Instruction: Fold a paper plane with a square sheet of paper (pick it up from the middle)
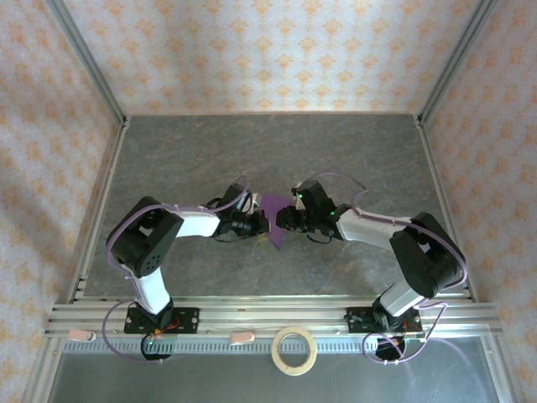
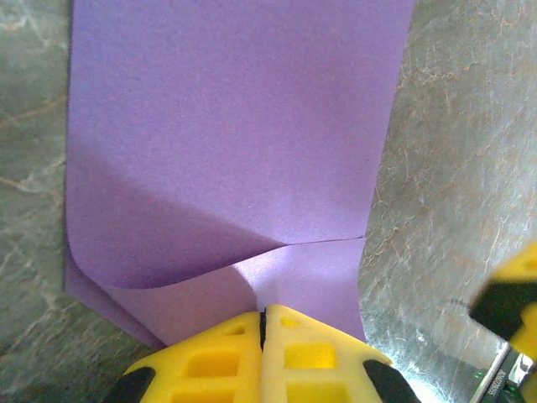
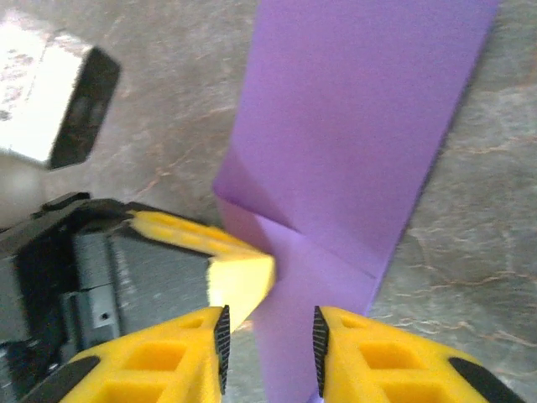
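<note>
**Left jaws pinch the purple sheet, right jaws stand spread around it**

The left jaws are pressed together on the near edge of the purple sheet of paper [image 2: 235, 126]. In the left wrist view their yellow fingers [image 2: 294, 357] meet with only a thin seam between them, and the paper runs right up into that seam. The right jaws are spread. Their two yellow fingers [image 3: 377, 357] stand apart with a strip of the sheet [image 3: 361, 126] lying in the gap, and the black pads are not visibly touching it.

From above, the sheet [image 1: 275, 237] sits at the middle of the grey marbled surface [image 1: 268, 151], between the two wrists. The left arm [image 1: 197, 222] reaches in from the left side and the right arm [image 1: 369, 227] from the right, and their tips nearly meet over the paper.

The sheet is not flat. One layer curls over another near the left jaws, and a straight crease runs across it. In the right wrist view a left finger [image 3: 239, 277] touches the paper's edge just beside that crease.

A tan tape ring [image 1: 294, 350] lies at the near edge, between the arm bases, well apart from the paper.
</note>
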